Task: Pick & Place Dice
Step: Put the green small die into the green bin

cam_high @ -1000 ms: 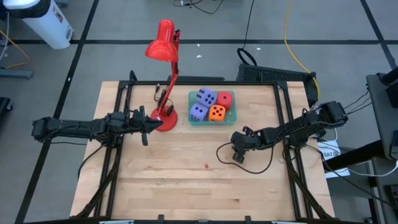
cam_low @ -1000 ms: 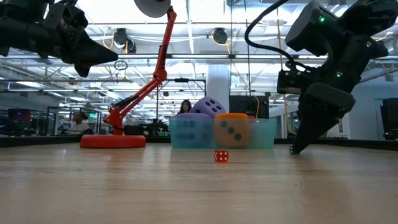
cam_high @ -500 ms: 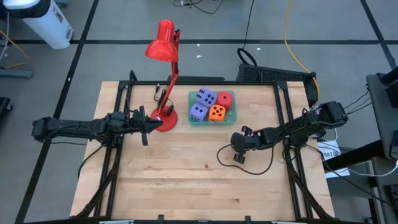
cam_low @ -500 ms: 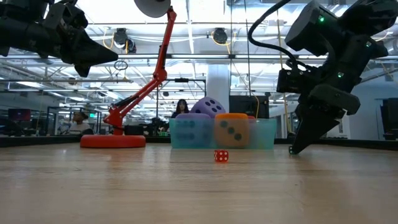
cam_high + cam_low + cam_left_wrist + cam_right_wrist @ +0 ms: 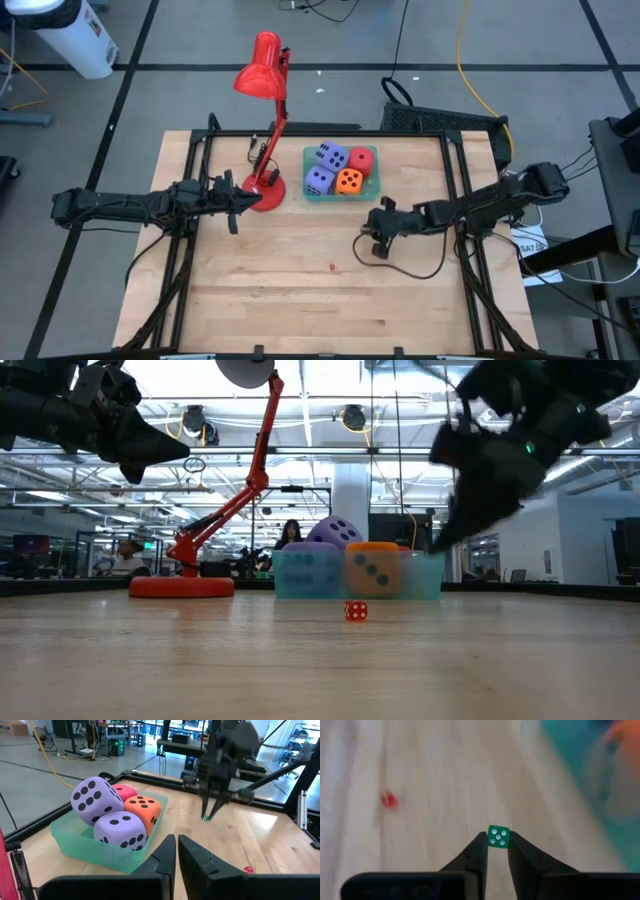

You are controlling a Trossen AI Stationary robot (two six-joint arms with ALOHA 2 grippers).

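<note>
I see pale wood table (image 5: 300, 290), smooth grain; translucent green plastic tray (image 5: 107, 851); matt soft dice (image 5: 119, 827); glossy red lamp (image 5: 262, 70).

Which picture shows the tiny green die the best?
The right wrist view: the green die sits pinched between the right gripper fingertips, pips facing the camera. The left wrist view shows only a green speck; the high and low views don't show it.

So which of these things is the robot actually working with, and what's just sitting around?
Part of the job:
- small green die, pinched in the right gripper
- small red die on the table
- green tray of big dice

Just lying about:
- red desk lamp
- left gripper, waiting shut
</note>
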